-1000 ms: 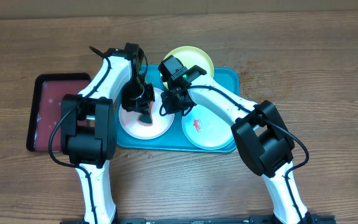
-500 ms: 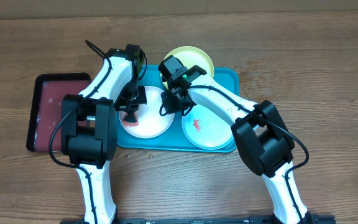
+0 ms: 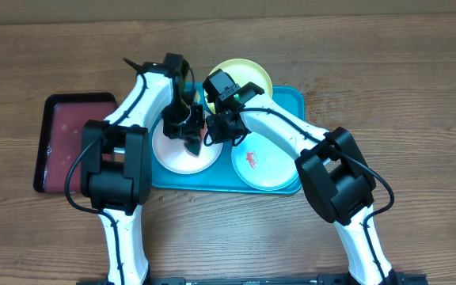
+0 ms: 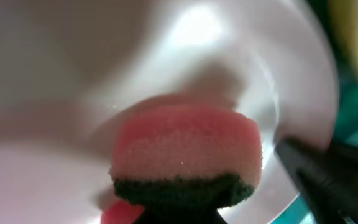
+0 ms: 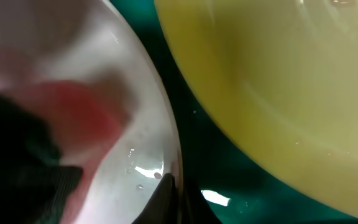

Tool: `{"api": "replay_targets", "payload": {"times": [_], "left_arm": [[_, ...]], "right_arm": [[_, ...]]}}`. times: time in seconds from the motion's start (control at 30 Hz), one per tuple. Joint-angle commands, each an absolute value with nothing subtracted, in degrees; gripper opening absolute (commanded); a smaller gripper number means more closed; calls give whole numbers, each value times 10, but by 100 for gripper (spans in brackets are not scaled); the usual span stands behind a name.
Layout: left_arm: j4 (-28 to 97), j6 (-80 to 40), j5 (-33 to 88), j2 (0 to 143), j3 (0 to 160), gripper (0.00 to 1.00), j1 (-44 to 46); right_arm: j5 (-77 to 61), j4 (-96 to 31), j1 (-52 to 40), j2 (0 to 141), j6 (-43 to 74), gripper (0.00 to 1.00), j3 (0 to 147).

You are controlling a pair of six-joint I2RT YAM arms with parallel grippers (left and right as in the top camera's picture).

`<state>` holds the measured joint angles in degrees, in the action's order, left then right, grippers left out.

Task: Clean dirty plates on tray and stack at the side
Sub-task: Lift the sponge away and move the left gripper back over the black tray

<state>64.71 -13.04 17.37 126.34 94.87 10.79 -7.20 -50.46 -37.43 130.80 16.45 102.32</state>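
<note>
A wooden table [image 3: 370,63] holds the turquoise tray [image 3: 291,99], white plate [image 3: 172,158] at its left end. The left gripper [image 3: 187,134] clamps a pink sponge [image 4: 188,149] on that plate; the right gripper [image 3: 212,133], closed, sits at its right rim. Scrub with flat, firm pressure.

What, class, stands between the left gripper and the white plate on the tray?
Only the sponge. The left gripper is shut on its dark green side, and its pink face is turned down to the white plate. That is the cleaning tool, not an obstacle. Nothing else visible lies between them.
</note>
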Motion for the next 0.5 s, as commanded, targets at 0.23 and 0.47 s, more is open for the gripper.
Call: {"api": "replay_targets", "payload": {"times": [0.23, 0.47], "left_arm": [[694, -180, 2, 1269, 947, 4, 69], [684, -301, -40, 1195, 958, 4, 25]], "right_arm": [[-78, -508, -382, 1320, 151, 4, 1027], [-88, -514, -382, 1318, 152, 4, 1040]]}}
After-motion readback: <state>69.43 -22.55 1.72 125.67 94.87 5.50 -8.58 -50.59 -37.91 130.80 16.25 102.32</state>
